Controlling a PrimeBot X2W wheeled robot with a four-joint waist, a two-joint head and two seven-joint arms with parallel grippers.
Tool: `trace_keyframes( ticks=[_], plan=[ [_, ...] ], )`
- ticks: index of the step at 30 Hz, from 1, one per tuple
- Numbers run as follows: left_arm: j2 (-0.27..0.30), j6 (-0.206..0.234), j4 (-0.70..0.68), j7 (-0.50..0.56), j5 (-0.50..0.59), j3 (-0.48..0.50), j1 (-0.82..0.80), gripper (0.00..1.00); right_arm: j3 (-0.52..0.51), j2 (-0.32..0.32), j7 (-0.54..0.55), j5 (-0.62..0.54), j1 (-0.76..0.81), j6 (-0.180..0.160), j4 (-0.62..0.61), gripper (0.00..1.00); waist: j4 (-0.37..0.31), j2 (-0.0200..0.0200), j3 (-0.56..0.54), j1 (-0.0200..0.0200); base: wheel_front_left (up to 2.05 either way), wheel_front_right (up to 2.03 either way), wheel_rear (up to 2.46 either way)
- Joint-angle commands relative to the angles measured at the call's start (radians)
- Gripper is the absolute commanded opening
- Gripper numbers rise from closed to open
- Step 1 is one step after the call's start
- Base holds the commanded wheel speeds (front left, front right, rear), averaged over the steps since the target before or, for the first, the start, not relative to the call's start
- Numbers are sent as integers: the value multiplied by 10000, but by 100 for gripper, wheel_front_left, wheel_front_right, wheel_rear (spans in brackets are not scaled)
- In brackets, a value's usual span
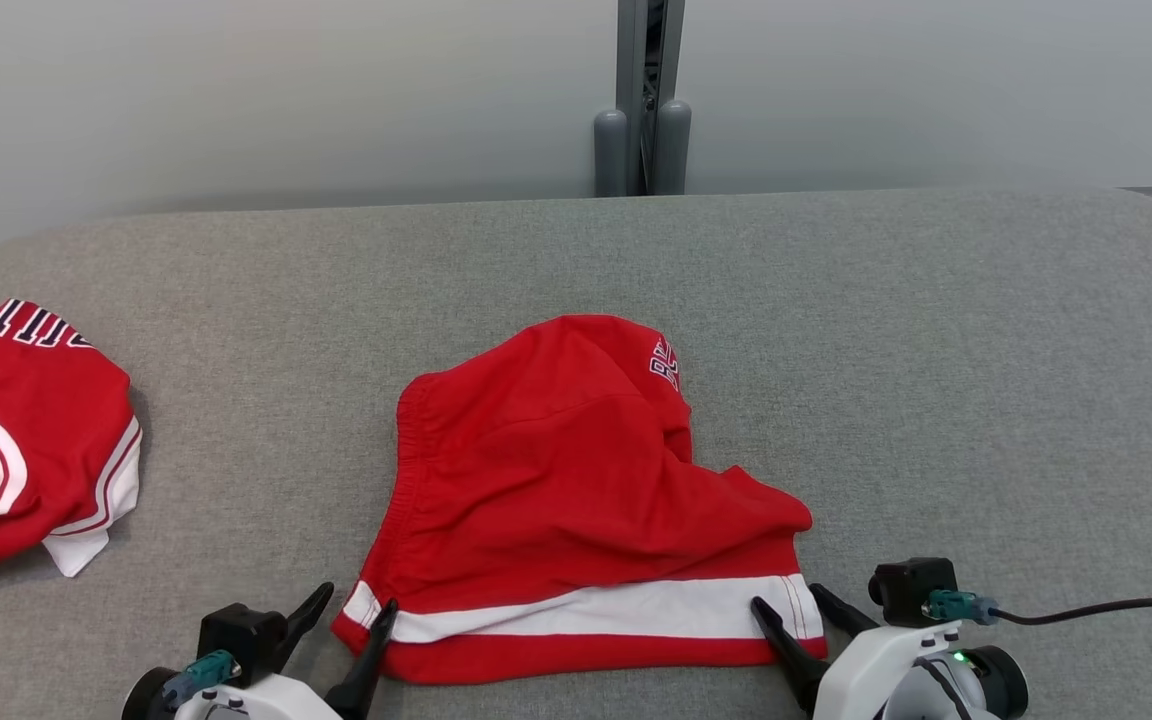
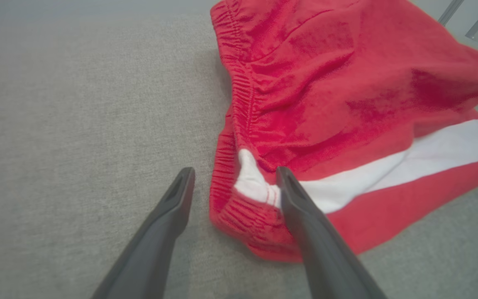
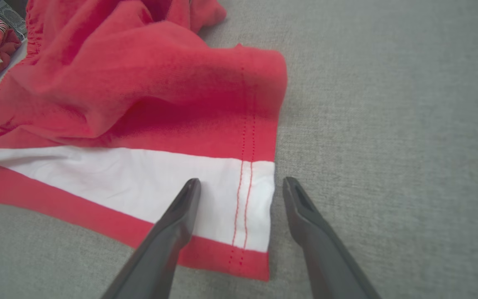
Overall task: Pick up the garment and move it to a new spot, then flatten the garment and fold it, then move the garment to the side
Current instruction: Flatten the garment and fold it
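The garment (image 1: 576, 500) is a pair of red shorts with a white band near the hem, lying rumpled at the near middle of the grey table. My left gripper (image 1: 354, 603) stands open at its near left corner; in the left wrist view that gripper (image 2: 235, 176) straddles the gathered edge of the garment (image 2: 338, 104). My right gripper (image 1: 788, 597) is open at the near right corner; in the right wrist view it (image 3: 241, 187) straddles the stitched side hem of the garment (image 3: 139, 95). Neither gripper holds the cloth.
A second red garment (image 1: 26, 440) with white trim lies at the table's left edge. The grey cloth-covered table (image 1: 936, 350) stretches far and right, ending at a pale wall with a grey post (image 1: 641, 100). A black cable (image 1: 1096, 607) trails off the right wrist.
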Motion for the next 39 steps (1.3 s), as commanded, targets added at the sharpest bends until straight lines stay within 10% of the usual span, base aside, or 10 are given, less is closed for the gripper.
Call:
trace_keyframes(
  ticks=[1, 3, 4, 5, 8, 26, 39],
  plan=[
    [54, -3, 19, -41, -76, -8, -169, 100, 32, -24, 4, 66, -23, 1, 82, 100, -5, 0, 3, 0, 0, 0, 0],
    [53, -3, 208, -37, -307, -307, -264, 86, 131, -15, -64, 123, -107, 1, 214, 60, -21, 0, 14, 0, 0, 0, 0],
    [85, -3, 264, -51, -401, -402, -343, 46, 176, -15, -83, 155, -143, 1, 260, 35, -27, 0, 20, 0, 0, 0, 0],
    [121, -3, 321, -71, -474, -477, -414, 31, 219, -29, -186, 169, -187, 1, 285, 0, -31, 0, 26, 0, 0, 0, 0],
    [135, -3, 419, -113, -498, -526, -540, 0, 303, -76, -436, 243, -300, 1, 346, 0, -18, 0, 18, 0, 0, 0, 0],
    [318, 290, -1933, -147, 766, 893, -252, 0, 1041, -728, -1540, 2090, -662, 1, -1526, 0, 50, 0, 18, 0, 0, 0, 0],
    [1561, 1, -3035, 684, 759, 753, -3338, 0, 1425, -1471, -967, 3482, -3099, 1, -2705, 0, -171, 0, 606, 0, 0, 0, 0]
  ],
)
